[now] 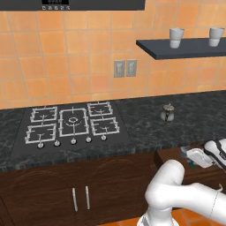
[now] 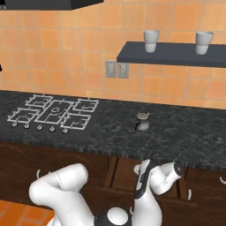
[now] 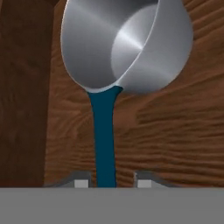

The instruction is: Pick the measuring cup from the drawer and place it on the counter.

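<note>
The measuring cup (image 3: 127, 43) lies in the drawer (image 3: 175, 131), a glassy grey bowl with its teal-blue handle (image 3: 105, 131) running straight down toward me. My gripper (image 3: 109, 181) straddles the end of that handle, one fingertip (image 3: 81, 181) at each side with a small gap left on both, so it is open and closing in. In the left base view the hand reaches down into the pulled-out drawer (image 1: 170, 155) under the counter (image 1: 198, 114), and a bit of grey cup (image 1: 184, 152) shows beside it. The drawer (image 2: 121, 174) also shows below the counter (image 2: 185, 132), behind my arm.
A small silver lidded pot (image 1: 167, 113) stands on the counter right of the gas hob (image 1: 73, 121). Two handleless cups (image 1: 176, 37) sit on the wall shelf. Cabinet doors with bar handles (image 1: 79, 194) are below the hob. The drawer's dark side wall (image 3: 22, 109) rises left of the cup.
</note>
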